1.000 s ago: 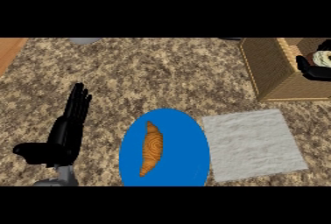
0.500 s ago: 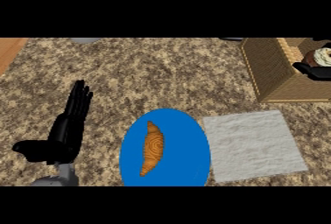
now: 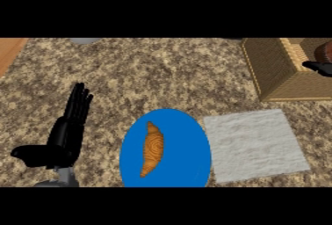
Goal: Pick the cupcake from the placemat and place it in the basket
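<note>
1. Lowest in the frame, at the lower left, the left robot hand [image 3: 65,132] rests over the speckled surface [image 3: 162,74], fingers straight and pointing up the frame, thumb out to the left. It holds nothing.
2. Just right of it, at the bottom centre, a blue plate [image 3: 194,154] carries a croissant [image 3: 153,149] lying lengthwise. Neither has any part in the task.
3. Beside the plate, at the lower right, lies the pale grey placemat [image 3: 256,145]. Nothing sits on it, so the pick-up is judged done.
4. Farther up, at the upper right, stands the woven basket [image 3: 276,70], cut off by the frame's edge.
5. At the right edge, over the basket's opening, only a sliver of the right robot hand [image 3: 315,67] shows: dark fingers just under a brown rounded thing. That is probably the cupcake [image 3: 324,50], though too little shows to be sure.
6. Whether those fingers are curled round it or opened, I cannot tell; the edge hides most of the hand.
7. The task looks nearly finished. What seems left is the release inside the basket, if not already made, and drawing the hand away.
8. Of the cupcake, only a brown rounded part is visible.
</note>
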Action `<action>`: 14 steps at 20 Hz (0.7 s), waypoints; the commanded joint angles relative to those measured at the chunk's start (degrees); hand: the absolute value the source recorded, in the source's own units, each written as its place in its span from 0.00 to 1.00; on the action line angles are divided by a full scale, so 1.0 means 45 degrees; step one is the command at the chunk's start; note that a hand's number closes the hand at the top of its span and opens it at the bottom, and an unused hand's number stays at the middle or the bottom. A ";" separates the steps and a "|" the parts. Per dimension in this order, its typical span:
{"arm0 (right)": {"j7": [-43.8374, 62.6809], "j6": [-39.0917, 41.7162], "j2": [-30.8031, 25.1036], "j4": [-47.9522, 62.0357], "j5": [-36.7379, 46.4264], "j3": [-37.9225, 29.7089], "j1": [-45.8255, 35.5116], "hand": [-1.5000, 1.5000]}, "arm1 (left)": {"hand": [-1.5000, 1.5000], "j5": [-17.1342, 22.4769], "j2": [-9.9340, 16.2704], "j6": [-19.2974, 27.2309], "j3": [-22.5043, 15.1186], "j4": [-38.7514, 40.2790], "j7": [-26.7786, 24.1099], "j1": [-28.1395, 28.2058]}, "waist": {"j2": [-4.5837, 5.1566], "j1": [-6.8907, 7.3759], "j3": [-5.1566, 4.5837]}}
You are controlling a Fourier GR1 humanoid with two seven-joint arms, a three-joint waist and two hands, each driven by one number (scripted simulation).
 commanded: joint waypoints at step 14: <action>-0.0341 0.0820 -0.3577 0.2662 -0.2458 -0.2780 -0.0184 0.00 | 0.50 -0.0022 -0.0108 0.0008 0.0006 -0.0104 0.0126 0.0156 | 0.0154 -0.0191 0.0265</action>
